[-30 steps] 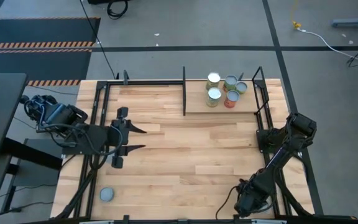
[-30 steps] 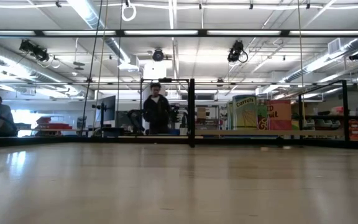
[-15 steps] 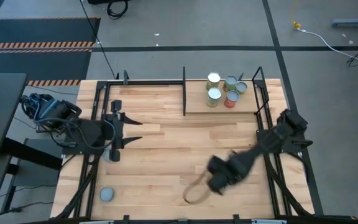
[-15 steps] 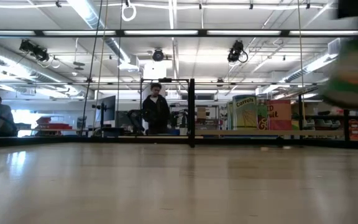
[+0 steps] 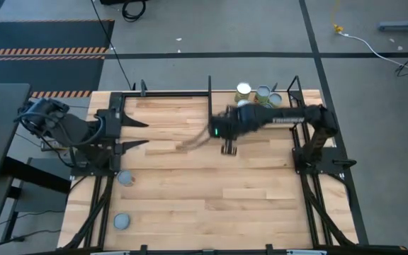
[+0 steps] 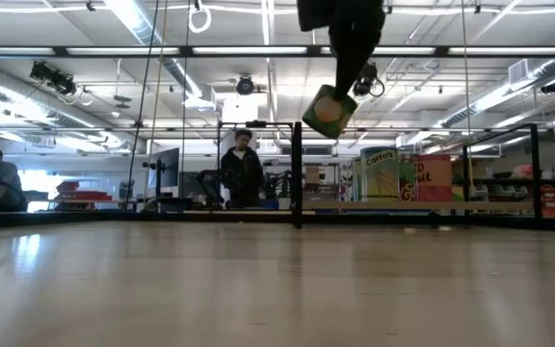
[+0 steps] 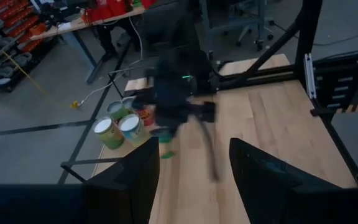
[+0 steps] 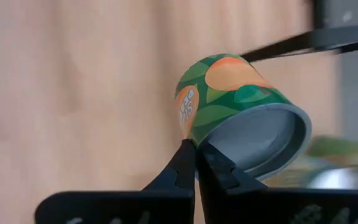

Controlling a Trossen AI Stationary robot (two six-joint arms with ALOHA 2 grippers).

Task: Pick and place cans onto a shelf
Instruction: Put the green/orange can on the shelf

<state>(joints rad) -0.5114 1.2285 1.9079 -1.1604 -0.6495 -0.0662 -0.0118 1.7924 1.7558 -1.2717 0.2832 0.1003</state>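
Note:
A green can with orange label patches (image 8: 229,102) hangs tilted from my shut right gripper (image 8: 194,163), high above the middle of the table (image 6: 328,111), just in front of the shelf's left part. The shelf (image 5: 261,119) is a light-wood board between black uprights at the far right. Several cans (image 5: 263,93) stand on it in a cluster at its far edge. My left gripper (image 5: 139,134) waits open at the table's left side with nothing between its fingers (image 7: 135,180). Two more cans (image 5: 125,177) (image 5: 122,222) stand on the tabletop at the near left. My right gripper pinches the can's rim (image 8: 190,142), where the green side wall meets the silvery end, between its two fingertips only. The fingers slant steeply downward. The can hangs below them, tilted with the silvery end turned up toward the wrist camera, clear of table and shelf.
Black frame rails run along the table's left side (image 5: 112,120) and right side (image 5: 304,134). An upright post (image 5: 210,106) marks the shelf's left end. Bare plank tabletop lies in the middle and at the near right. A person (image 6: 242,169) stands in the room beyond.
My right gripper has swung fast from the table's near right corner up and toward the far edge, turning about as it went. It carries the can, which is now lifted clear in front of the shelf. My left gripper has drawn back toward the table's far left, uncovering a can.

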